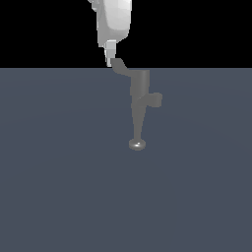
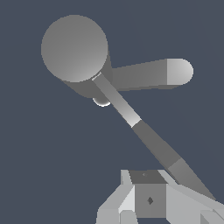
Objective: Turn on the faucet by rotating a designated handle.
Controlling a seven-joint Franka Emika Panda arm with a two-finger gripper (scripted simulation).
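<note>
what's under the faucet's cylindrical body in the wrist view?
The faucet is seen end-on, hiding its stem. Only a sliver of the shiny knob peeks out beside the handle; the rest is covered.

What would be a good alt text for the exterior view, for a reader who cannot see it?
A white gripper comes down from above and meets the tip of the handle of a small grey faucet on a dark blue-grey floor. The faucet's stem narrows to a shiny round knob, and a short cylinder sticks out toward the exterior view's right.
</note>
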